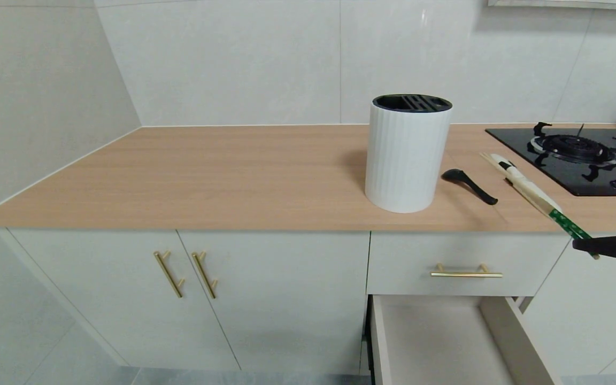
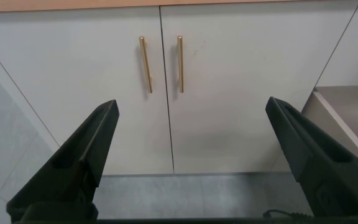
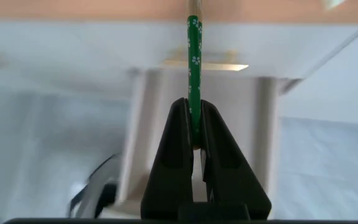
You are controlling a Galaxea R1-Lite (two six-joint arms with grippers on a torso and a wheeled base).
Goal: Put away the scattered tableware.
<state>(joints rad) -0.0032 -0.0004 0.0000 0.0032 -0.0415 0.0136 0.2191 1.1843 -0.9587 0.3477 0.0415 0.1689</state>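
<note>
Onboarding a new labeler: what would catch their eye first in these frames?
The tall white ribbed holder stands on the wooden counter, right of centre, with a black spoon lying just to its right. Further right, the right gripper is shut on the green end of the chopsticks, which slant over the counter's front edge. Below, a drawer stands pulled open.

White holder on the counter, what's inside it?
A black slotted insert caps the white holder, and nothing sticks out of it. Whatever lies below the slots is hidden by its wall.
</note>
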